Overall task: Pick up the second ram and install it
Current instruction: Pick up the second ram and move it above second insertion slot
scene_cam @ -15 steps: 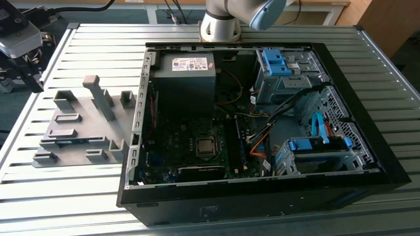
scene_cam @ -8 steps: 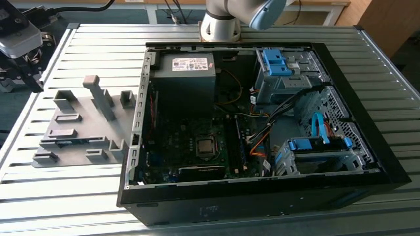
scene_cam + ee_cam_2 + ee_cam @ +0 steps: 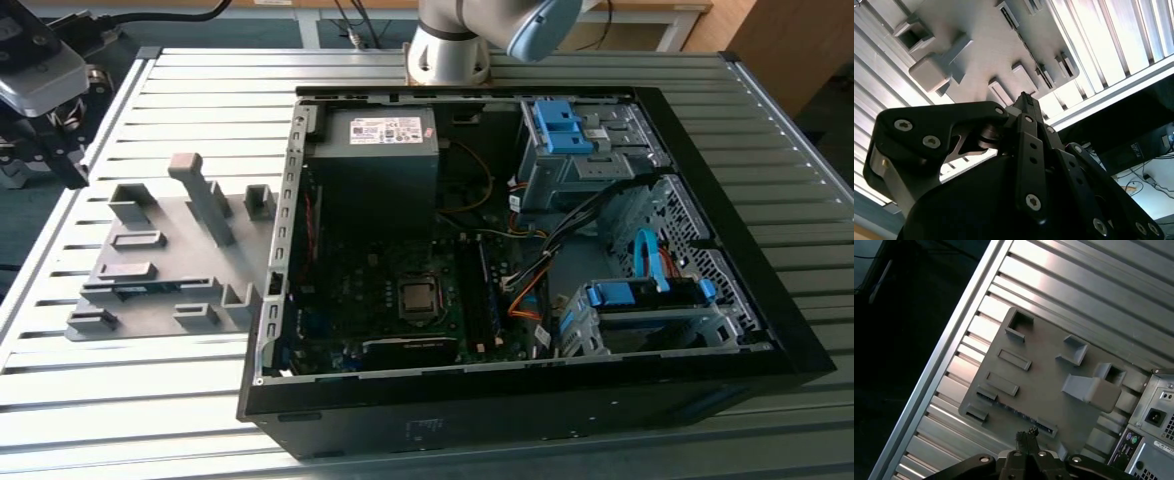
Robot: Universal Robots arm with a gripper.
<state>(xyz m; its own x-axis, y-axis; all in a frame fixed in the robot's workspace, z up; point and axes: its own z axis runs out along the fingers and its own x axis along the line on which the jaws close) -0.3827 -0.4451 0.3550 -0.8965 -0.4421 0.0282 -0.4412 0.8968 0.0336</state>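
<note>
Hovering over the grey holder tray [image 3: 1054, 365] on the desk [image 3: 1079, 285], the jaws look pinched narrow and empty. The memory stick [image 3: 1014, 411] stands on edge in the tray's slot, well below them. Lowered this way, they would likely strike its top edge rather than straddle it.

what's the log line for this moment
gripper: shut, empty | over: grey holder plate | second ram: in its holder slot, not yet picked

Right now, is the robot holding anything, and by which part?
Nothing. The tool is empty, over the grey holder, where the ram lies.
</note>
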